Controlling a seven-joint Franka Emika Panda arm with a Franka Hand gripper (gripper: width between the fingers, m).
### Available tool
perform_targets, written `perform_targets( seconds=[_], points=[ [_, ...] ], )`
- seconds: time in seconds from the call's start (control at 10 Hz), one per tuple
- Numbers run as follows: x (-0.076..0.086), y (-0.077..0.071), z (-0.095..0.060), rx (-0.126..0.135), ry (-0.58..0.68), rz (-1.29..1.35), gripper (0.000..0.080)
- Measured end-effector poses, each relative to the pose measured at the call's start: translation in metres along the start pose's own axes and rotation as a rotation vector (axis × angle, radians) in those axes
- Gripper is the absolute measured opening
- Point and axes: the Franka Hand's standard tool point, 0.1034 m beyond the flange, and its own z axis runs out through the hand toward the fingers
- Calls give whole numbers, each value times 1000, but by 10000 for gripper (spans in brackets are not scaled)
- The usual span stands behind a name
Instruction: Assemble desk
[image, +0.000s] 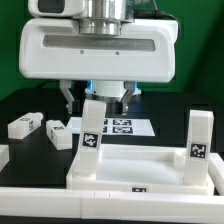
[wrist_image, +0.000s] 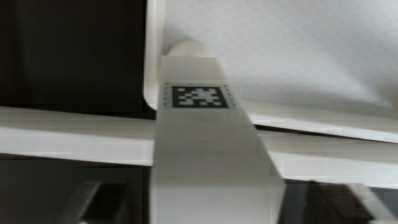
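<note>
**STATION STATUS: GRIPPER OVER LEG AT THE TABLETOP CORNER**

**Gripper.** Find the grey two-finger gripper (image: 98, 98) under the large glossy white robot hand (image: 97, 50). Its fingers (image: 69, 99) are spread wide, one on each side of the top of a leg. In the exterior view neither finger touches that leg. The wrist view does not show the fingers clearly.

**Task parts.**
- The large white plastic rectangular tabletop slab (image: 140, 165) lies flat on the black table (image: 30, 105), rim upward. It is near the front of the scene and carries a square tag on its front edge.
- The white square-section plastic leg (image: 91, 135) between the fingers stands at the slab's corner on the exterior view's left, leaning slightly. You cannot tell whether it is fully seated in the socket.
- In the wrist view this leg (wrist_image: 205, 150) runs through the middle of the picture. Its black-and-white tag (wrist_image: 199, 97) faces the camera, and the slab's rim (wrist_image: 71, 135) crosses behind it.
- A second white upright leg (image: 200, 135) stands at the slab's corner on the exterior view's right, tag facing forward.
- Two loose white legs lie on the table, to the exterior view's left of the slab. One (image: 22, 126) is farther out and the other (image: 57, 133) is closer to the slab.

**Surroundings.** The marker board (image: 128, 127) lies flat behind the slab. A long white bar (image: 40, 200) runs along the front edge of the scene.
</note>
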Motion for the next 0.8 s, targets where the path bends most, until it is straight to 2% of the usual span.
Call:
perform_targets(
  seconds=[0.1,0.2,0.4,0.6,0.8],
  points=[
    [0,0,0,0,0,0,357],
    [0,0,0,-1,2,0,291],
    [-1,8,-1,6,3,18,291],
    [-2,17,-1,27,8,80,291],
    [-2,17,0,39,14,154,291]
  ],
)
